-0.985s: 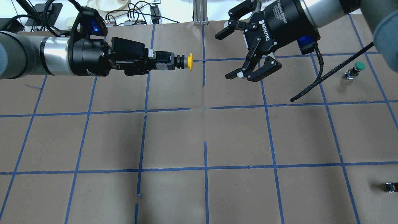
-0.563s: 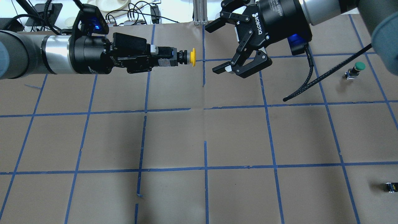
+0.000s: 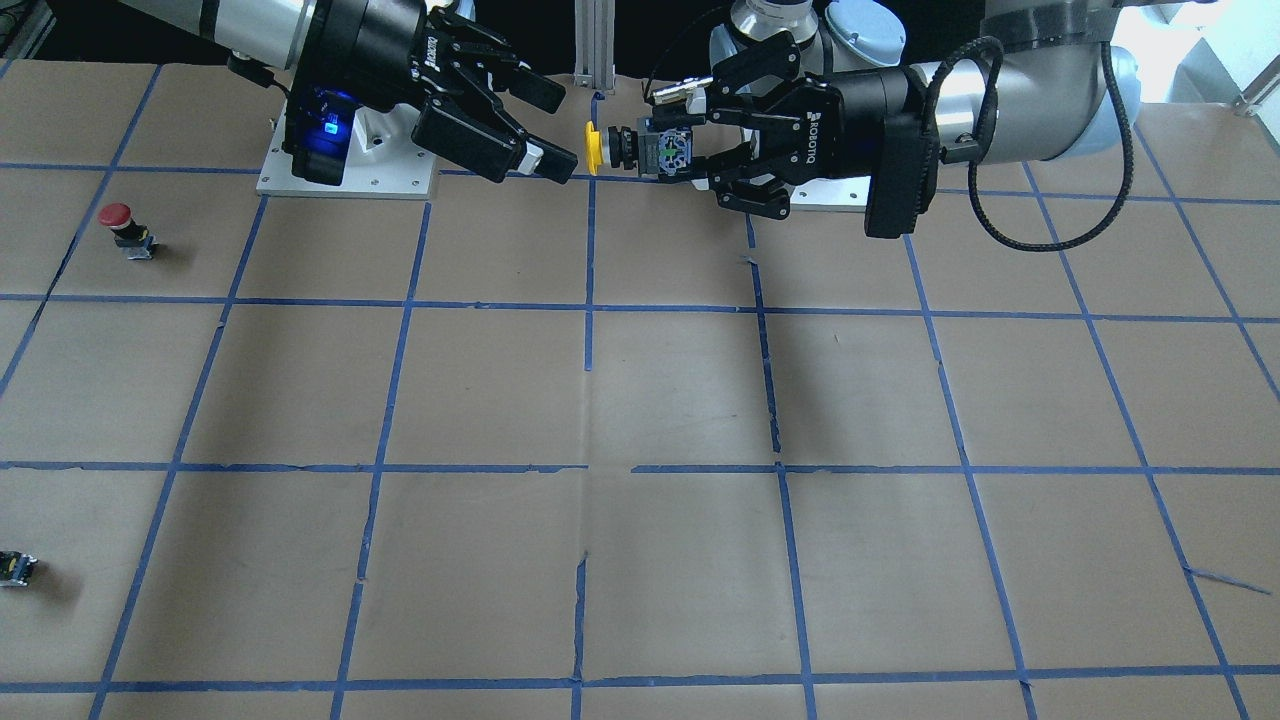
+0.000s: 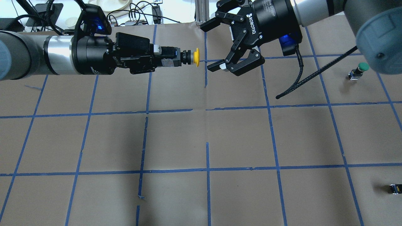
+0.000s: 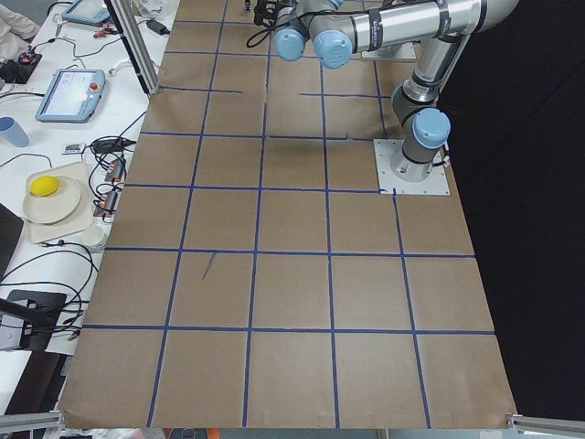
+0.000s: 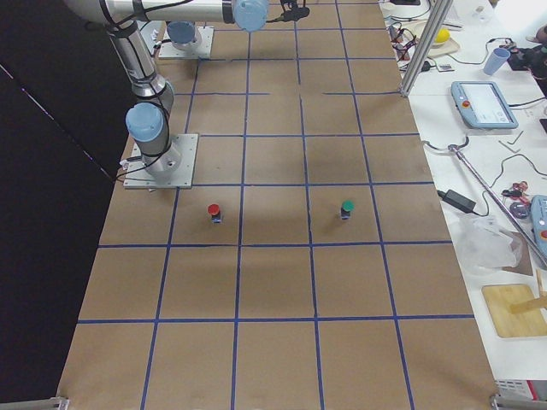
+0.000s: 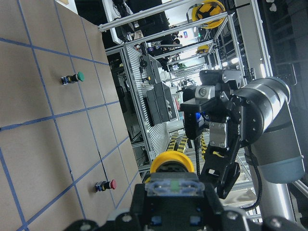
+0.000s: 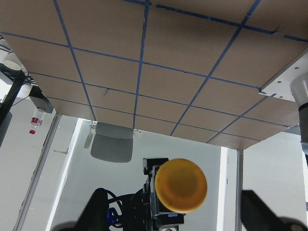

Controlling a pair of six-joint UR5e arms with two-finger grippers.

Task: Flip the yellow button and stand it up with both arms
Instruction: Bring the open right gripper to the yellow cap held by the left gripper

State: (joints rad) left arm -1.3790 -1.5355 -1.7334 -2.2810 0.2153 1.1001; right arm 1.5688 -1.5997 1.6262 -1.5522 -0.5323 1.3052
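Note:
My left gripper [image 4: 166,59] is shut on the black and grey body of the yellow button [image 4: 196,57] and holds it level above the table's far middle, with the cap facing the right arm. My right gripper [image 4: 208,47] is open, and its jaws stand on either side of the space just in front of the cap without touching it. In the front-facing view the yellow button [image 3: 593,148] sits between the left gripper [image 3: 668,148] and the right gripper [image 3: 558,130]. The right wrist view shows the yellow button's cap [image 8: 181,185] face-on, centred between the blurred fingers.
A green-capped button [image 4: 359,69] stands at the far right. A red-capped button [image 3: 125,228] stands nearer the robot's right base. The red-capped button's body shows at the right edge of the top view. A black cable [image 4: 311,77] hangs from the right wrist.
My right gripper has moved left and a little toward the far edge, closing on the yellow cap while staying open. My left gripper has shifted slightly right with the button.

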